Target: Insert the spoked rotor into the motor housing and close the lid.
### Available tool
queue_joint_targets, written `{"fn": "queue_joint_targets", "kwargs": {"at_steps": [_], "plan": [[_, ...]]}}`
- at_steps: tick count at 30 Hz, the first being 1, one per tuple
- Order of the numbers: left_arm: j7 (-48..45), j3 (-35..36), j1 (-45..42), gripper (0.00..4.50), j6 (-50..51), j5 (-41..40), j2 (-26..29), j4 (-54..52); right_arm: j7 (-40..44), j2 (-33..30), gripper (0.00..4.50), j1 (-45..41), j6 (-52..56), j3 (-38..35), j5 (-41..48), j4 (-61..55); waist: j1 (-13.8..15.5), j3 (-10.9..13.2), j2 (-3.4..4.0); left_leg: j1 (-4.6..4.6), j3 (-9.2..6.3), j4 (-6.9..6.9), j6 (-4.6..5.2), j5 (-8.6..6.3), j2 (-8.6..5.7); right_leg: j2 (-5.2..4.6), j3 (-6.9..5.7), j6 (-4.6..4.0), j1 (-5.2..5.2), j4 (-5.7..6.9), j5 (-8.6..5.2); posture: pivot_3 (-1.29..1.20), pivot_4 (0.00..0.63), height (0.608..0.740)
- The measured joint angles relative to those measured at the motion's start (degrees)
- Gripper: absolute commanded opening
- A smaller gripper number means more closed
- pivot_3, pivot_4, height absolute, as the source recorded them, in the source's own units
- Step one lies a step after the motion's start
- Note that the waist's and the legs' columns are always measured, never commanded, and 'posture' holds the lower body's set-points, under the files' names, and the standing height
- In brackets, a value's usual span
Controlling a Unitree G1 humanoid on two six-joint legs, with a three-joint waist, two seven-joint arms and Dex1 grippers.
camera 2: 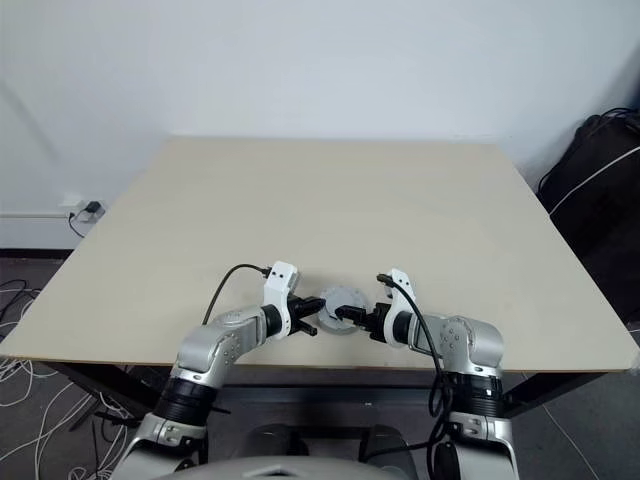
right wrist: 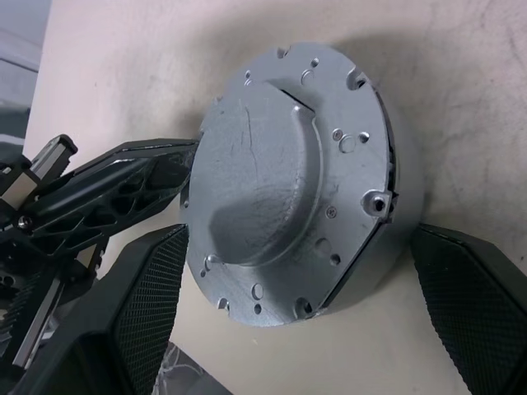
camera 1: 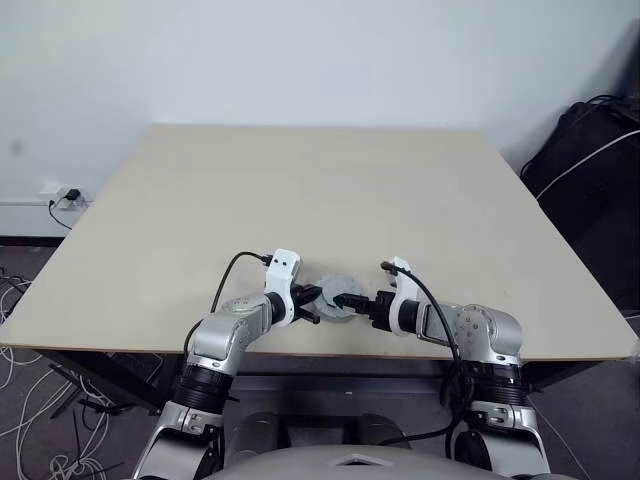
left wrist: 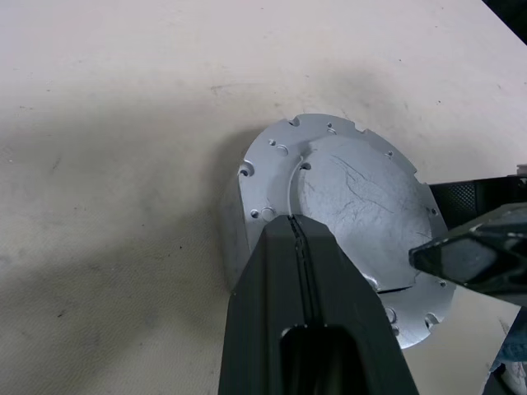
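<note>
Left eye view: a silver-grey lid (camera 1: 337, 296) is seen near the front edge of a pale wooden table (camera 1: 320, 190), between the two arms. The left gripper (camera 1: 312, 303) is placed against its left side, and the right gripper (camera 1: 352, 298) is reached to it from the right. A white wall and a black bag (camera 1: 592, 170) are found behind the table.

Right eye view: the same arrangement is shown. The lid sits on a round body, which is judged to be the motor housing (camera 2: 338, 322); copper windings and a spoked wheel are not visible.

Left wrist view: the two black fingers (left wrist: 305, 313) of the left gripper are pressed together, with nothing between them, and their tip is laid on the rim of the lid, beside the raised hub. The grey side wall under the lid is rested on the table.

Right wrist view: the right gripper (right wrist: 309, 329) is held wide open, one padded finger at each side of the lid, and both pads are apart from it, so nothing is gripped. A thin dark gap is noticed along one edge under the lid.

By judgement, the wheel is already inside and the lid is put on. What is left is probably a last pressing, so that the lid is closed fully and evenly.
</note>
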Motion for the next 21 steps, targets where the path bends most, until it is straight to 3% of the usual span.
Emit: {"fn": "queue_joint_targets", "kwargs": {"at_steps": [8,21], "plan": [[0.35,0.44,0.0,0.0,-0.01,0.15,1.04,-0.48,-1.56,7.64,4.49,-0.91,6.18,-12.08,4.25,3.74,-0.7,0.06,0.07,-0.02,-0.02,-0.1,-0.02,0.01,0.04,0.05,0.01,-0.06,-0.07,0.02,0.02,0.0,0.0,0.74],[0.57,0.76,0.12,0.0,0.0,0.18,1.18,-1.07,-5.84,13.79,4.49,-0.93,5.03,-18.22,6.87,3.04,-0.9,0.1,0.16,-0.75,0.03,-0.03,-0.06,0.07,-0.04,0.17,0.04,-0.05,-0.64,0.08,0.1,0.0,0.0,0.74]]}}
